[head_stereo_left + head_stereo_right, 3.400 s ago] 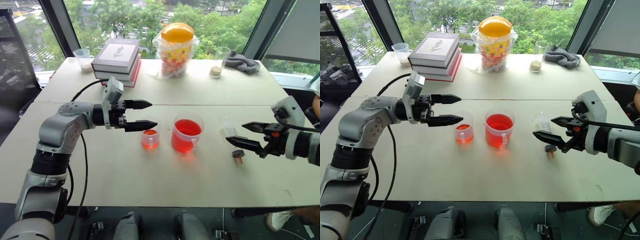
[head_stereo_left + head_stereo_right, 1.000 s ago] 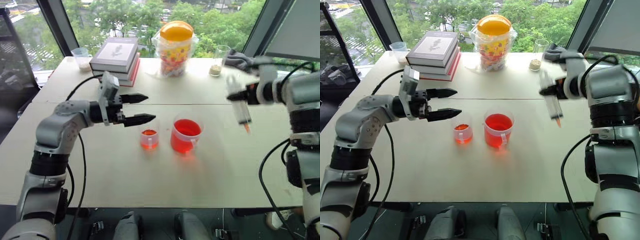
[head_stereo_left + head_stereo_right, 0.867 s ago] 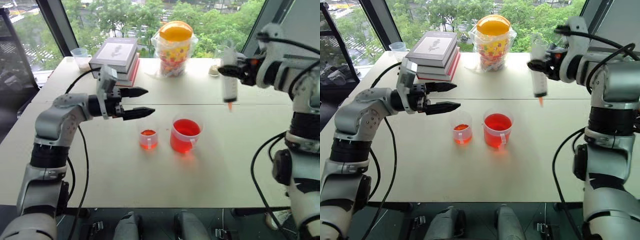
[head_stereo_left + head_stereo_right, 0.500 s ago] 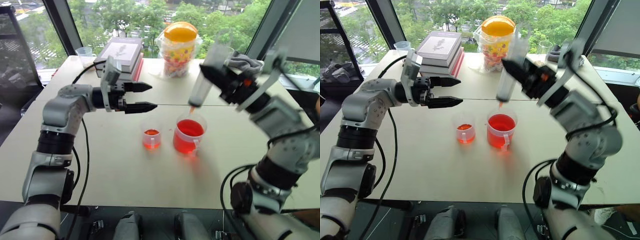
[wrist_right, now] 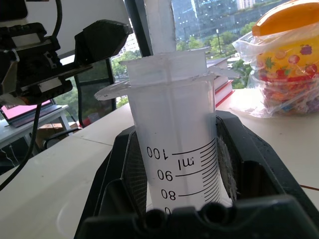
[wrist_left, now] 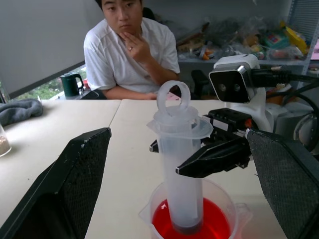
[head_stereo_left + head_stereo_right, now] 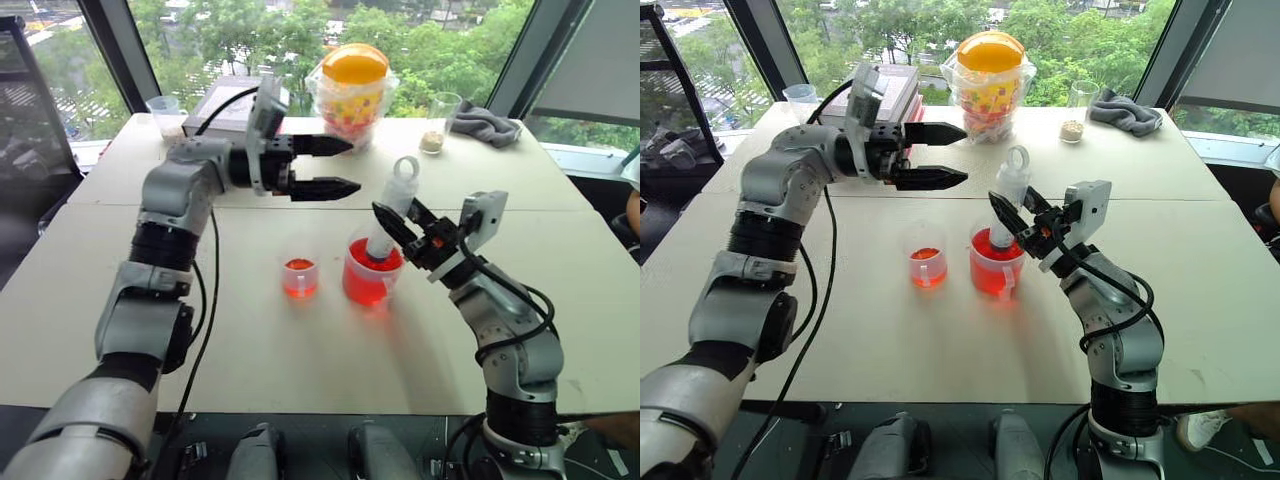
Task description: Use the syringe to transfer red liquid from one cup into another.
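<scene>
The syringe (image 7: 388, 215) stands nearly upright, its lower end dipped in the red liquid (image 6: 212, 226) of the handled measuring cup (image 7: 366, 285). My right gripper (image 7: 393, 214) is shut on the clear barrel below its flange, seen close up as the syringe barrel (image 5: 179, 149) between black fingers (image 5: 124, 174). The white plunger ring (image 7: 405, 168) sticks up above the grip. My left gripper (image 7: 356, 165) is open, level with that ring and just to its left, apart from it. The small clear cup (image 7: 299, 278), red at the bottom, stands left of the measuring cup.
At the table's far side stand a stack of books (image 7: 225, 100), a bagged candy jar with an orange lid (image 7: 355, 95), a glass with beige grains (image 7: 437, 125), a grey cloth (image 7: 485, 125) and a small cup (image 7: 163, 115). A person (image 6: 129, 50) sits beyond the table's right end.
My right gripper has come down and leftward with the syringe, setting its tip into the measuring cup. My left gripper has moved right and up, close to the plunger ring.
</scene>
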Tool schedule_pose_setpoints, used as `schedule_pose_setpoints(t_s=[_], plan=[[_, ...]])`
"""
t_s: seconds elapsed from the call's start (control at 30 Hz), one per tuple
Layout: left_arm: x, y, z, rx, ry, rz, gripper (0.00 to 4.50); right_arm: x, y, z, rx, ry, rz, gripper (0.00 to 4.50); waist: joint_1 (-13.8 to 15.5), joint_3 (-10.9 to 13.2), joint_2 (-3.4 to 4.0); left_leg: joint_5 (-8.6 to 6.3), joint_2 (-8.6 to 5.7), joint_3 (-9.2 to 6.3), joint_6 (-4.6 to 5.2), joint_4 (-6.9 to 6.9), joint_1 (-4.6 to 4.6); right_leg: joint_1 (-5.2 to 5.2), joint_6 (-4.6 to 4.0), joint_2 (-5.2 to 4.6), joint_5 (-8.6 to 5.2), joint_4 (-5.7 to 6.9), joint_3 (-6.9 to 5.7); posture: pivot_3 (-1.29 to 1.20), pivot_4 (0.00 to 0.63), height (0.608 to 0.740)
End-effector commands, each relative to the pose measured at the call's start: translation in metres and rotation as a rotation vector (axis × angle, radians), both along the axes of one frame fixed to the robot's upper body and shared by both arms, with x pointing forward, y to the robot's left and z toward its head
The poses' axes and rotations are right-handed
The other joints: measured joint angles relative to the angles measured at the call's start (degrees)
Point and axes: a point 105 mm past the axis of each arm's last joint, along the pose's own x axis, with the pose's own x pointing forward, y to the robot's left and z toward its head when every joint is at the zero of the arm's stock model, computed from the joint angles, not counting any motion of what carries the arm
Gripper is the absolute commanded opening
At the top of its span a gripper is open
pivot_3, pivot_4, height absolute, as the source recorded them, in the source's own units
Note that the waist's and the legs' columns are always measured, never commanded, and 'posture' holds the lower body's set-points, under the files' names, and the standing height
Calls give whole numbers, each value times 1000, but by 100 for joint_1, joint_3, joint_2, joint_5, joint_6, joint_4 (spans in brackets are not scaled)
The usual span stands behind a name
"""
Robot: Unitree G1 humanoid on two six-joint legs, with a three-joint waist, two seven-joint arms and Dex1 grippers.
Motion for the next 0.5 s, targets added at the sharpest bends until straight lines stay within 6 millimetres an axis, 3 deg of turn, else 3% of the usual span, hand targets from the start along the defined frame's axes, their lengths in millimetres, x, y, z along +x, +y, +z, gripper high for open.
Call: schedule_pose_setpoints(t_s=[0.03,0.5], plan=[[3,-9,12,-13,-57,4,4500,-5,0,10,-7,-59,-6,1555,-5,0,0,0,0,0,0,0,0,0,0,0,0,-1,1,0,150,740],[22,-44,6,4,-101,61,4500,-8,7,10,-41,-66,4,1555,-7,1,-2,-1,0,-2,1,-2,0,-1,0,1,0,-2,1,0,150,740]])
